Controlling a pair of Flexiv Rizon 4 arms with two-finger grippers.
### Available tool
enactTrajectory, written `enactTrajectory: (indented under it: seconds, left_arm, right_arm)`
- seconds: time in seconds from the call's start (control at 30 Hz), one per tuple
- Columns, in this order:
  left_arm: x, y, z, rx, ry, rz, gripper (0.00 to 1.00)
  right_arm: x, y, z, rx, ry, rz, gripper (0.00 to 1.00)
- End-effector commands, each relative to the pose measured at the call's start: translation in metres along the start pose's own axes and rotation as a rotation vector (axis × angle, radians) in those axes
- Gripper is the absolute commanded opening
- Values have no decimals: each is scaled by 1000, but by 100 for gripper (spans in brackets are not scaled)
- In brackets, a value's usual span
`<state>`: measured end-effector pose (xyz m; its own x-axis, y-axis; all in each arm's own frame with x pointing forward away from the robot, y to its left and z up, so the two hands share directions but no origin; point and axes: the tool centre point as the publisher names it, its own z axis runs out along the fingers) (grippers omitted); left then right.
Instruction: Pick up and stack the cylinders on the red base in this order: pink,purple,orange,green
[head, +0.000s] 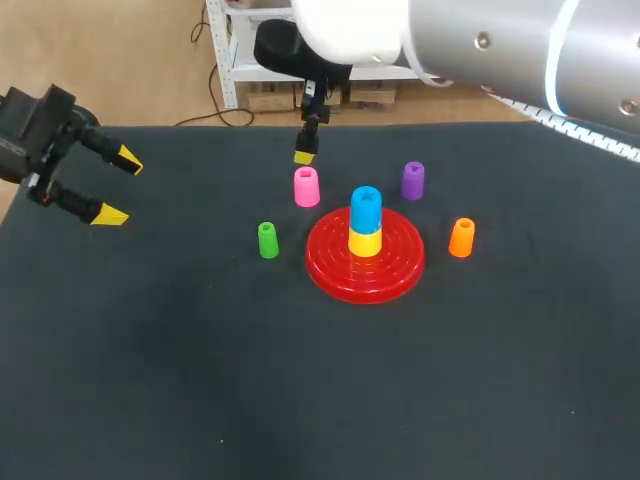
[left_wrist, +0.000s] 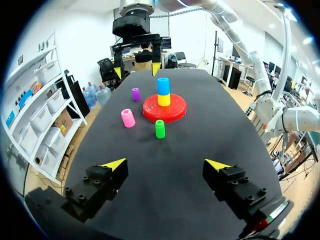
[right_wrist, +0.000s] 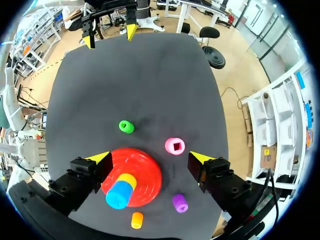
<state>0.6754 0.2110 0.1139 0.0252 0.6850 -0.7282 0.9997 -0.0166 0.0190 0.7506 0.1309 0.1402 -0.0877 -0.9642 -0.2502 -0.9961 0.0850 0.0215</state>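
Note:
The red base (head: 392, 272) holds a yellow cylinder with a blue one (head: 366, 205) on top. Around it stand the pink (head: 306, 187), purple (head: 413, 180), orange (head: 461, 238) and green (head: 268, 240) cylinders. My right gripper (head: 305, 155) hangs just behind and above the pink cylinder; in the right wrist view the gripper (right_wrist: 150, 158) is open, with the pink cylinder (right_wrist: 175, 146) below, between its fingers and untouched. At the table's left edge my left gripper (head: 110, 186) is open and empty, far from the cylinders (left_wrist: 166, 165).
The black table (head: 200, 380) is bare in front of the base and on the left. The right arm's large white body (head: 480, 45) covers the back right corner in the head view.

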Motion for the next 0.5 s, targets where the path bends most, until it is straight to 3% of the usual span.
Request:
enactTrajectory:
  seconds: [0.03,0.5]
  left_arm:
    - [0,-1,0,-3,1,1,100]
    - [0,-1,0,-3,1,1,100]
  right_arm:
    - [6,3,-1,4,-19,-3,100]
    - [5,1,2,15,0,-12,100]
